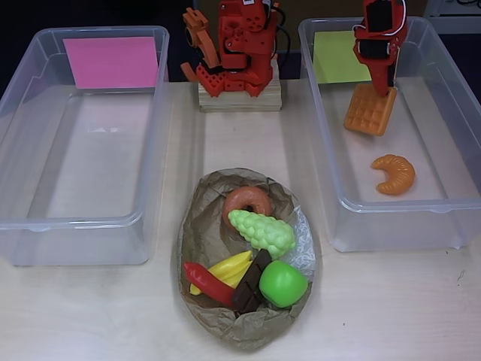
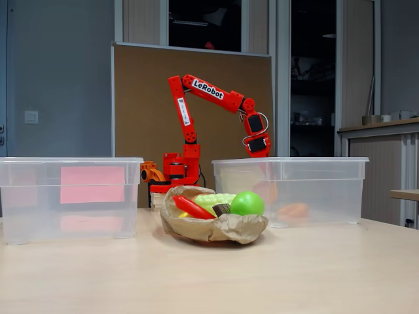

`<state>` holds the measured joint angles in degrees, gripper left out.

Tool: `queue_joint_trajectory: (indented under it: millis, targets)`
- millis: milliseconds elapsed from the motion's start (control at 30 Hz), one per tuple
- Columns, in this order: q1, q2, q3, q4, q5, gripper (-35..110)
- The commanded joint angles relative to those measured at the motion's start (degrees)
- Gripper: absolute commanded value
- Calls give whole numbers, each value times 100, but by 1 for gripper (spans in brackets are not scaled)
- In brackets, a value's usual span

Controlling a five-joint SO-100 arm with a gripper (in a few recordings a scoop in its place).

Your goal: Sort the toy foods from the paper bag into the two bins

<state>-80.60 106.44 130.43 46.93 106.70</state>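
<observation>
I am looking first at what is lying nearest the overhead camera, at six o'clock: the paper bag (image 1: 248,289), crumpled and open on the table (image 1: 391,308), which is the largest surface in view. In the fixed view the paper bag (image 2: 213,226) is sitting at the centre, between the tubs.

Larger than the bag are the two bins. The bin with the pink label (image 1: 79,143) is standing at nine o'clock, and I am seeing no toy in it. The bin with the yellow-green label (image 1: 398,128) is standing at three o'clock. The red arm (image 2: 209,91) is rising from its base (image 1: 239,53) at twelve o'clock and is reaching down into the right-hand bin.

The gripper (image 1: 379,83) is hanging inside that bin with the orange waffle (image 1: 370,110) tilted at its tip and touching it; the jaws are standing almost shut and they are clamping the waffle. The orange croissant (image 1: 394,174) is lying on the bin floor, just toward five o'clock from the waffle and apart from it.

In the bag, largest to smallest: the pale-green grapes (image 1: 261,230) are lying at centre, the brown donut (image 1: 246,203) at twelve o'clock, the green apple (image 1: 282,283) at four o'clock, the yellow banana (image 1: 223,271) and red chili (image 1: 209,283) at eight o'clock, and the brown chocolate bar (image 1: 250,286) is lying between banana and apple.
</observation>
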Motion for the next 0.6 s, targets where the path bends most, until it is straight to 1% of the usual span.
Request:
queue_joint_trajectory:
  millis: [0, 100, 200, 300, 433, 500, 567]
  targets:
    - [-158, -158, 220, -571, 325, 2]
    - [-220, -325, 343, -1125, 202, 13]
    - [-158, -404, 79, -1011, -483, 19]
    - [-18, -369, -562, -202, -1433, 24]
    - [325, -9, -1556, 1178, -2514, 25]
    - [703, 264, -2215, 1916, -3419, 26]
    - [1204, 483, -3015, 2593, -4570, 27]
